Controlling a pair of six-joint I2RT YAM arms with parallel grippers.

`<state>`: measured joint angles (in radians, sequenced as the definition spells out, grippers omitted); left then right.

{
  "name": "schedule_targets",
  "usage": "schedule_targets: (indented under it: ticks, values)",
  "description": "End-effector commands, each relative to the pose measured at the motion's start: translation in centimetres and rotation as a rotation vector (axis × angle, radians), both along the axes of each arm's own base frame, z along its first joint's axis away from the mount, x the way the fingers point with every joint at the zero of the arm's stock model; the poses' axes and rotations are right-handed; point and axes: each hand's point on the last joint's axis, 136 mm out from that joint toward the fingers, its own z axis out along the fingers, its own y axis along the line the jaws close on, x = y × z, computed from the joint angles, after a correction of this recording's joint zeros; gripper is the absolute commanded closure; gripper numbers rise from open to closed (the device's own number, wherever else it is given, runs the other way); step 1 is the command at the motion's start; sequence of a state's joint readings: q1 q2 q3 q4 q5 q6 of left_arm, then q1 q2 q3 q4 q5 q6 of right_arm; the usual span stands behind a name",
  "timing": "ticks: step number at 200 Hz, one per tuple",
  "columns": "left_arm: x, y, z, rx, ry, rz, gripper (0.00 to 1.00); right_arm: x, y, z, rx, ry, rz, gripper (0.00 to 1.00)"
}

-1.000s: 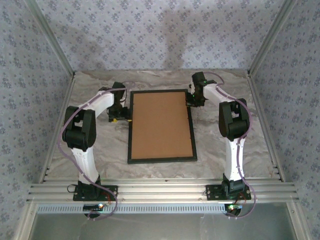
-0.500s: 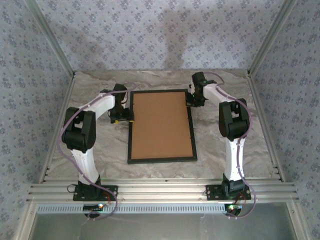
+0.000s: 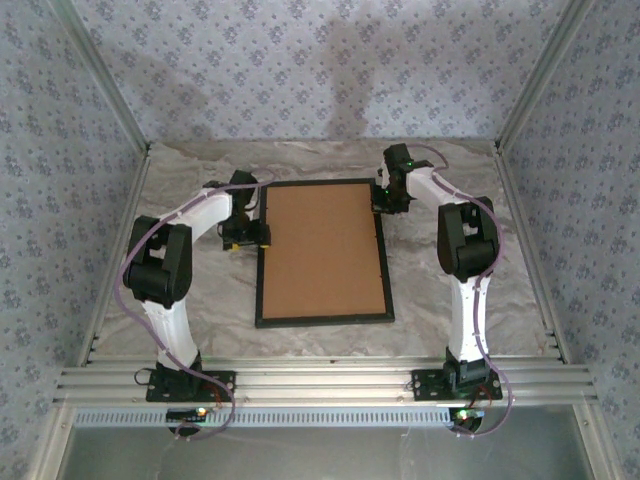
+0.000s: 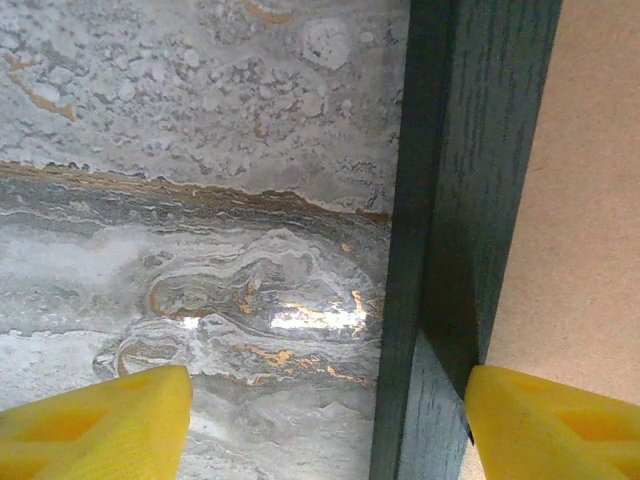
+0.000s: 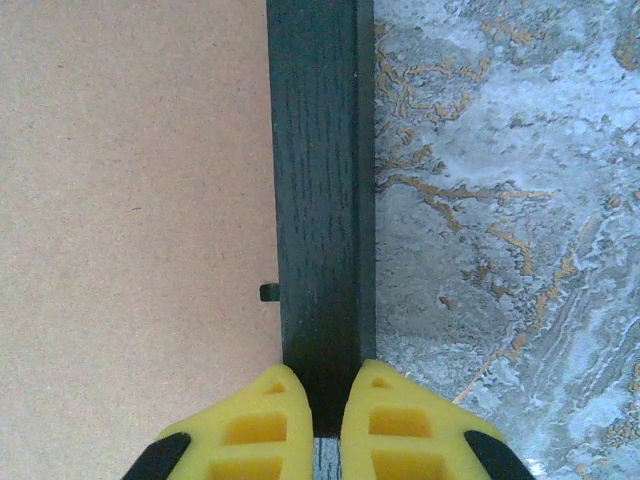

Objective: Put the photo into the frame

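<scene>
The left gripper (image 3: 246,234) has slid a little nearer and inward over the last second, and it now sits right at the left rail of the frame (image 3: 322,320), towards the far end. Its jaws are spread wide and hold nothing. In the left wrist view 1 yellow finger (image 4: 110,420) hangs over the marble table (image 3: 200,300), the other (image 4: 550,420) hangs over the brown backing board (image 3: 322,250), and the dark rail runs between them. I judge this as lining up to take hold of that rail or to press it down. No grip has been made yet.

The frame lies flat in the middle of the table with its back facing up and the backing board filling its opening. It has not moved between the earlier pictures and this one. Whether the photo already sits beneath the board I cannot tell, so how far the task has got is uncertain. If it does, only seating and securing the back remains.

On the right, the right gripper (image 3: 384,205) stays where it was, by the far end of the right rail. Its 2 fingertips (image 5: 270,400) are clenched together over the rail's top face, seemingly steadying the frame and grasping nothing. A small dark tab (image 5: 268,292) shows at the inner edge there.
</scene>
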<state>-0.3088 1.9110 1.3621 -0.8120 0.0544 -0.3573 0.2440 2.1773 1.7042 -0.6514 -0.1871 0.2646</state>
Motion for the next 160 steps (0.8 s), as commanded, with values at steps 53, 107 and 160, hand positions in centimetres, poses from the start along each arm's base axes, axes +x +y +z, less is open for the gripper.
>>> schedule_targets:
  ticks: [53, 107, 160]
  values:
    - [-3.1, 0.6, -0.5, 0.038, 0.084, -0.016, 0.27, -1.5, 0.8, -0.6, -0.001, 0.05, 0.022, 0.92]
    - [-3.1, -0.9, -2.2, -0.031, 0.093, 0.016, 0.27, -1.4, 1.0, -0.4, 0.001, 0.039, 0.025, 0.92]
    - [-4.4, -2.8, -6.3, -0.047, 0.155, 0.023, 0.28, -1.7, 1.6, -0.5, 0.006, 0.044, 0.041, 0.92]
